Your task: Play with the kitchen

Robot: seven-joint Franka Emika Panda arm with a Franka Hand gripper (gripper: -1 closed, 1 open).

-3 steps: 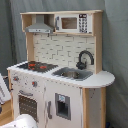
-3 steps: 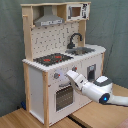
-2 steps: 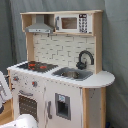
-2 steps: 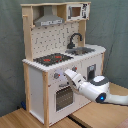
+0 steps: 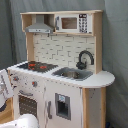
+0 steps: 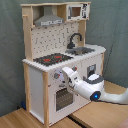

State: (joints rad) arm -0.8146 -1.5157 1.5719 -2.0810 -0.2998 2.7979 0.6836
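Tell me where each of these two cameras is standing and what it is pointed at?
First exterior view: off the arm, facing the toy kitchen from its sink-side corner; only white bits of the arm show at the bottom and left edges.
Second exterior view: off the arm, facing it from the hob-side corner; the arm reaches in from the second exterior view's right, end effector at the oven front.
Shared: the hob, faucet, microwave, hood.

Kitchen upright; faucet behind sink; white arm part bottom-left, prob. robot.
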